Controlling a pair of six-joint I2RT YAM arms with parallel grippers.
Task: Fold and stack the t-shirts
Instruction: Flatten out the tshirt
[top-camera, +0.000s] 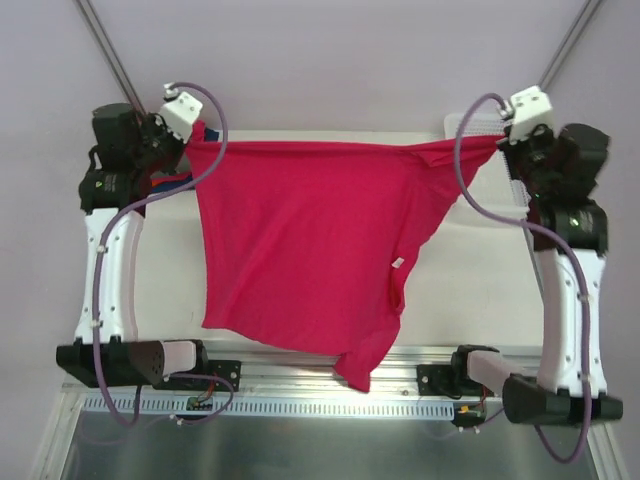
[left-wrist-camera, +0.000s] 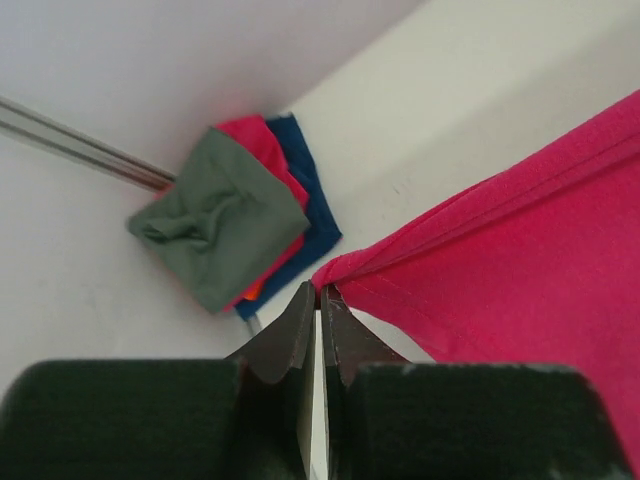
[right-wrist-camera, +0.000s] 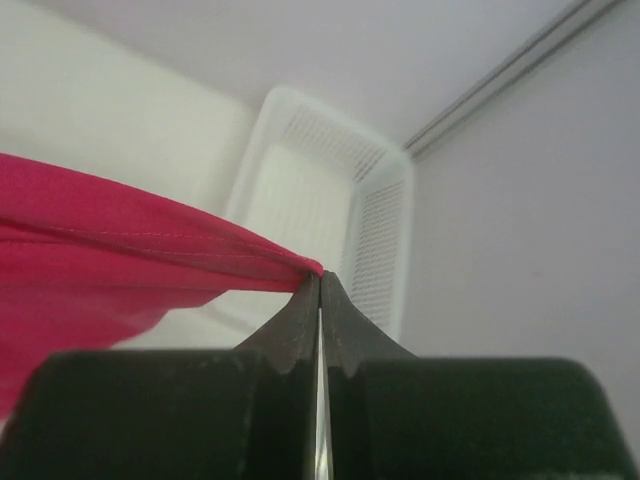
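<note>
Crimson t-shirt (top-camera: 300, 250) is hanging up off the worktop (top-camera: 470, 280), pulled taut along its top edge. One corner sits right beside the white basket (right-wrist-camera: 375, 240), the other well away from it. The right end effector (right-wrist-camera: 320, 282) and left end effector (left-wrist-camera: 320, 292) are each pinched tight on a corner. The cloth looks thin, light and floppy, so the lower part droops. I'd say stitched hem corners are the best grab spots, since loose fabric would bunch or slip. Grey-green shirt (left-wrist-camera: 215, 225) and dark blue shirt (left-wrist-camera: 312, 205) lie folded, far from the basket.
</note>
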